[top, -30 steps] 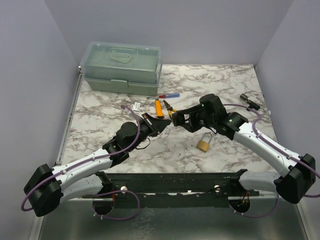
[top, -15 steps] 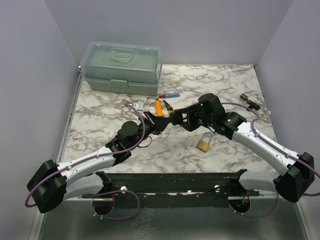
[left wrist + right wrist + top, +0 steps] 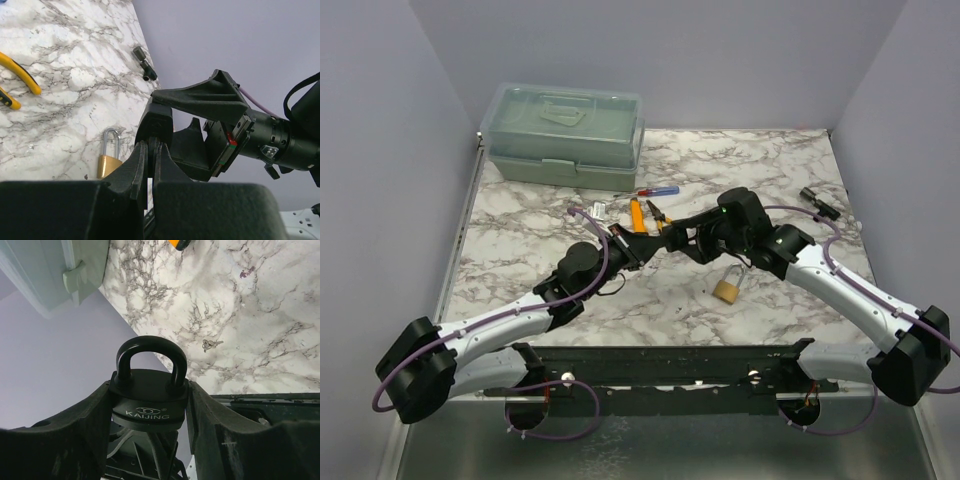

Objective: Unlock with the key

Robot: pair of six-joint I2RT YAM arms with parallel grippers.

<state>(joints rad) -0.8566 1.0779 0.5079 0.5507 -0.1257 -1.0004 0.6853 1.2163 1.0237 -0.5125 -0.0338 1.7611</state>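
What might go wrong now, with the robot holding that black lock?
1. The right gripper pinches the black lock only by its sides, so a push from below might tilt it or pop it out.
2. The left gripper is shut right at the lock's bottom end. No key shows between its tips, so it may miss the keyhole.

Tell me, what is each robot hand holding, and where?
The right gripper holds the black padlock by its body's sides. The left gripper is shut; anything pinched there cannot be told.

Black padlock (image 3: 149, 396), grey-veined marble table (image 3: 770, 165)
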